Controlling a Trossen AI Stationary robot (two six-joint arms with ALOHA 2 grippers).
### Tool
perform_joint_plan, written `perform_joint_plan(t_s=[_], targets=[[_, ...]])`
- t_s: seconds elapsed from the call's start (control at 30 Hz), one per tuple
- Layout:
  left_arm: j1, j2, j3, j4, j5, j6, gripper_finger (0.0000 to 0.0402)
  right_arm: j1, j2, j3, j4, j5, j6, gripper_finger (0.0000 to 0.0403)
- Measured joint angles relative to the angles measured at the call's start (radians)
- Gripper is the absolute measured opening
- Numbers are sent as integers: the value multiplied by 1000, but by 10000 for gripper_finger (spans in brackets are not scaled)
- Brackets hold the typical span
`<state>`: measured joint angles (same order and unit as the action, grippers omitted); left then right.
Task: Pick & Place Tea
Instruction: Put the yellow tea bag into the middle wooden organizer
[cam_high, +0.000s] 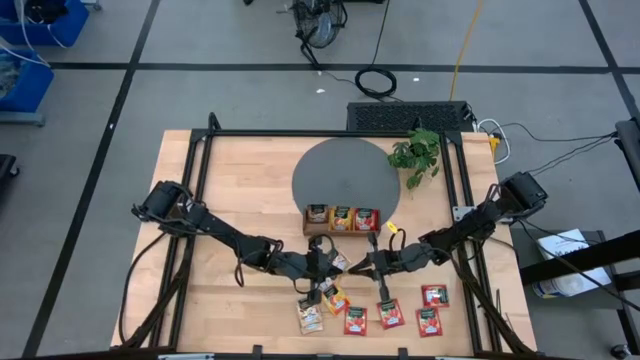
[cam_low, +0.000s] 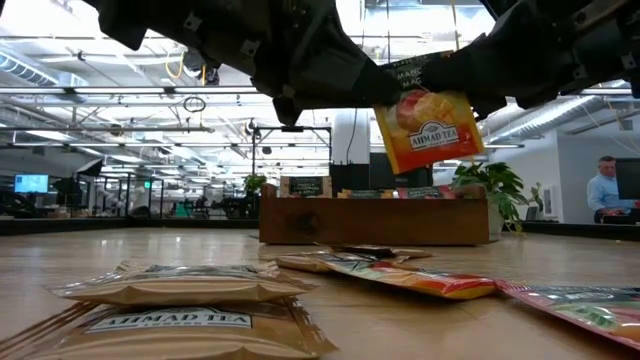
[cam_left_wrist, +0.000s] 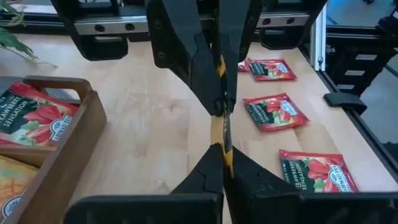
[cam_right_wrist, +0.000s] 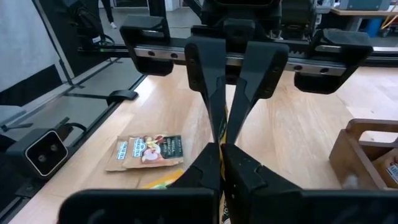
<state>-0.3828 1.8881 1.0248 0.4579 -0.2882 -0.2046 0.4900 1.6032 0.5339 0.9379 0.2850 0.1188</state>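
Orange-yellow sachet (cam_low: 428, 128) hangs above the surface (cam_high: 240, 200), pinched edge-on by both the left hand (cam_high: 325, 262) and right hand (cam_high: 372, 263), likely a handover toward the wooden tray (cam_high: 341, 219). Other sachets (cam_high: 405, 312) lie flat nearby.

Two slim matte-black jointed arms, tapered black fingers, grey screwed wrist bars

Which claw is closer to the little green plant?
The right claw. In the high view the plant sits up and right of it; the left claw is farther left. Both pinch one orange tea sachet.
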Motion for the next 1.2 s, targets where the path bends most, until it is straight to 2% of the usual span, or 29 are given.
perform_joint_plan(t_s=[0.17, 0.37, 0.57, 0.63, 0.73, 0.9, 1.03, 1.2], targets=[[0, 0, 0, -5, 2, 13, 23, 0, 0, 0, 5, 0, 0, 0], [1, -7, 0, -20, 104, 3, 48, 1, 0, 0, -2, -3, 0, 0], [-20, -25, 0, -187, 106, -20, 78, 0, 0, 0, -5, -1, 0, 0], [-38, -24, -8, -186, 105, -41, 81, 0, 0, -2, -8, -1, 0, 0], [-75, -25, -33, -143, 85, -42, 77, -1, 0, -17, -7, 5, 0, 0], [-134, -25, -96, -61, -18, -30, 46, -19, 0, -45, 39, 55, 8, 0], [-135, -25, -158, 26, -22, -25, 7, -26, 0, -65, 103, 56, -7, 0], [-122, -25, -186, 81, -8, -6, 13, -32, 0, -93, 202, 60, -49, 0]])
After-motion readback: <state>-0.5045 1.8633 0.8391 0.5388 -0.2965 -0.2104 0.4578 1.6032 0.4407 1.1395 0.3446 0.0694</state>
